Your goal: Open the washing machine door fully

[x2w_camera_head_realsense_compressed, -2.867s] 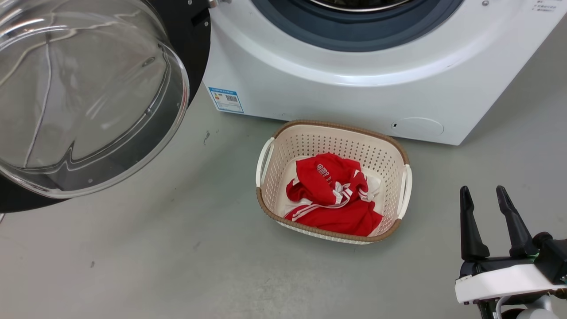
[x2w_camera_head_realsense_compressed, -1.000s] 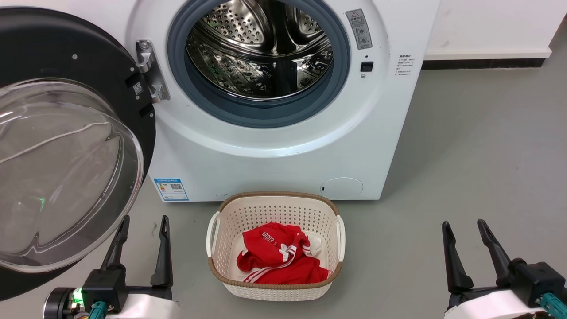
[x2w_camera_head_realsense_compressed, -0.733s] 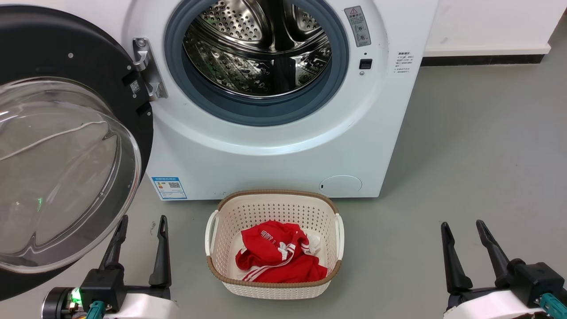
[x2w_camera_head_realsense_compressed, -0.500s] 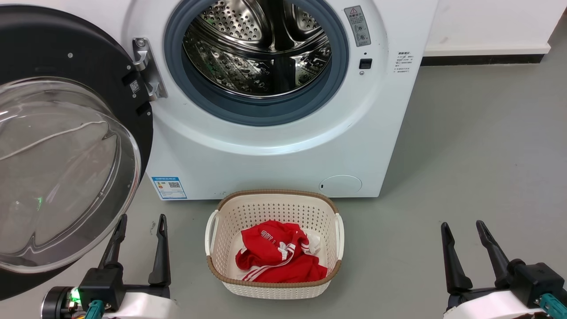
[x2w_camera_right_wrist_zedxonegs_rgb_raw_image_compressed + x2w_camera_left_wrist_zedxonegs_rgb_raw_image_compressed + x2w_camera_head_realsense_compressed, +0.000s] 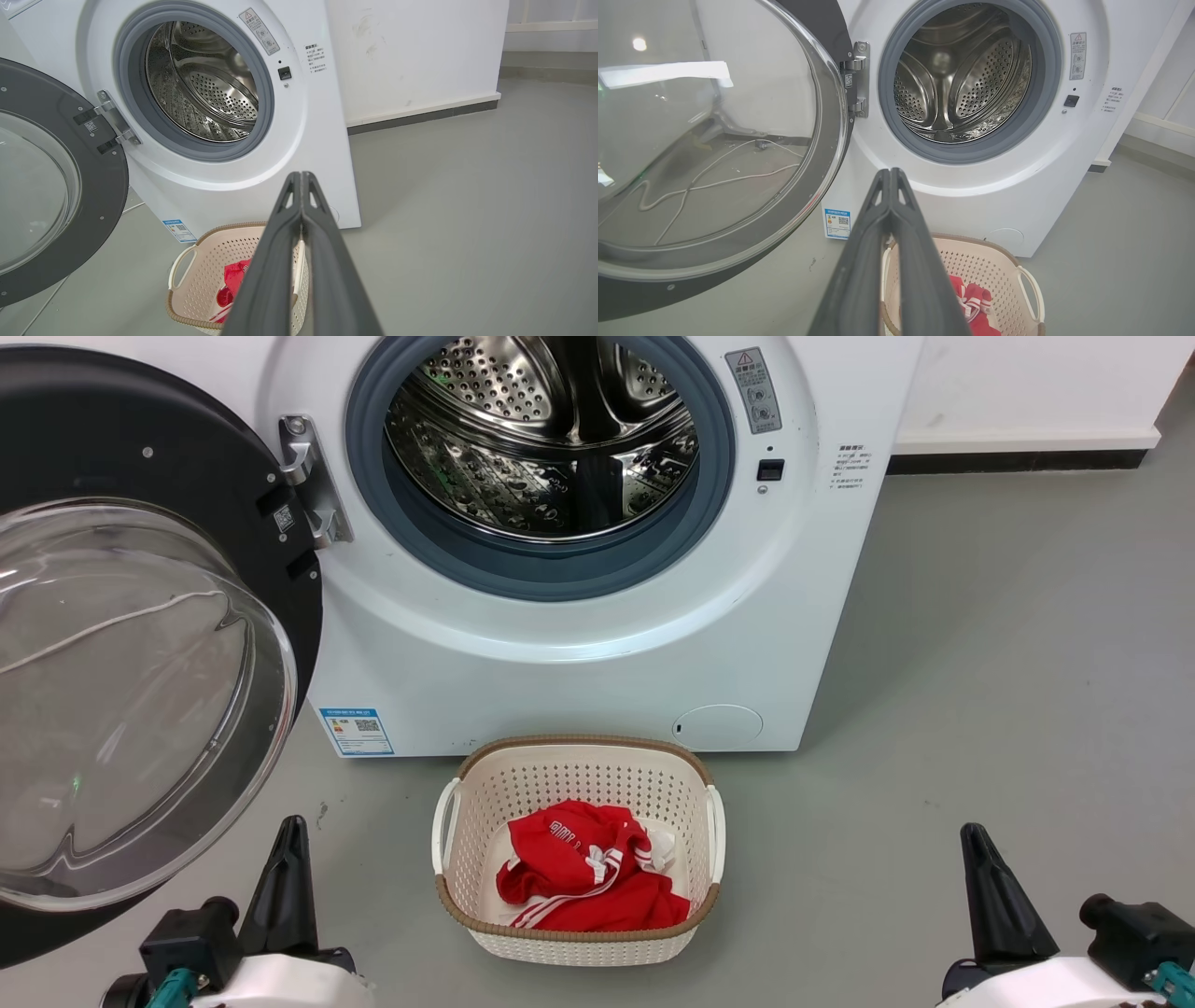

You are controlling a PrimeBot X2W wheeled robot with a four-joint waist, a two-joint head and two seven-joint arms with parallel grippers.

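Head view: one washing machine door (image 5: 140, 691) stands wide open, left of the drum (image 5: 541, 439), glass bowl facing the robot. One basket (image 5: 579, 743), one red garment (image 5: 588, 877). Two grippers low: left gripper (image 5: 294, 831) & right gripper (image 5: 973, 835), both pinched closed. L wrist view: door at left, hinge (image 5: 859, 79) upright. R wrist view: door far left.

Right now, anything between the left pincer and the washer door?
Nothing visible. The washing machine door stands swung out; the left pincer, shut, sits near its lower rim. The basket stands to the pincer's right, not between them.
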